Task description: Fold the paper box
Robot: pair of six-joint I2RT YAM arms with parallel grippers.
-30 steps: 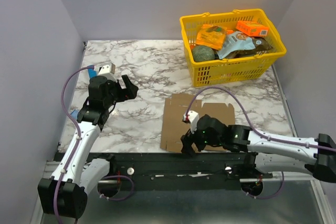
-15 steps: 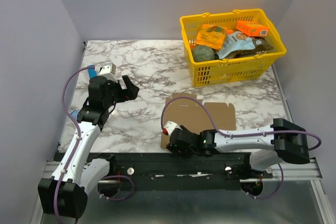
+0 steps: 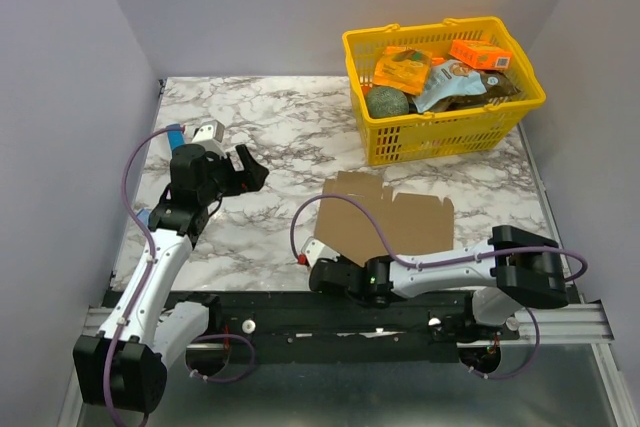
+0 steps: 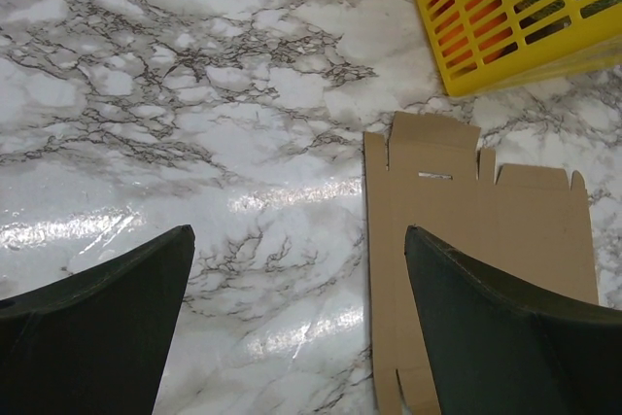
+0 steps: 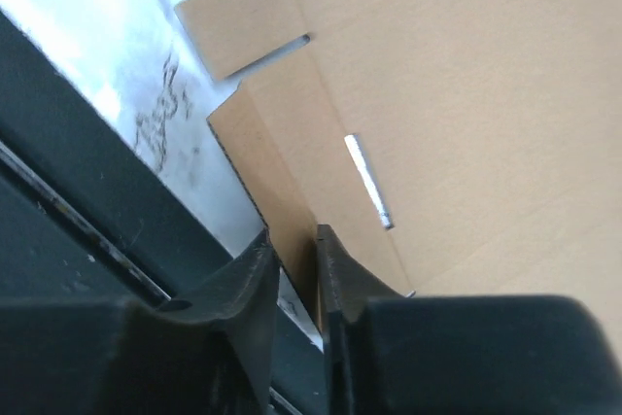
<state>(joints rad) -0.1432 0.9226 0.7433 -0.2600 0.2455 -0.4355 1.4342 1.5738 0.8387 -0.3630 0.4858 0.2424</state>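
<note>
On the marbled bench (image 3: 260, 117), just in front of the yellow basket (image 3: 440, 137), the paper box (image 3: 385, 222) lies as an unfolded brown sheet. Top view: the right arm stretches low along the near edge to the sheet's near-left corner, its grip hidden beneath the wrist. Right wrist view: the right tool (image 5: 296, 274), fingers close together, is clamped on a thin cardboard edge; a slot and a flap show beyond. Left wrist view: the left tool (image 4: 301, 318), fingers wide apart and holding nothing, hangs above bare marble left of the sheet.
</note>
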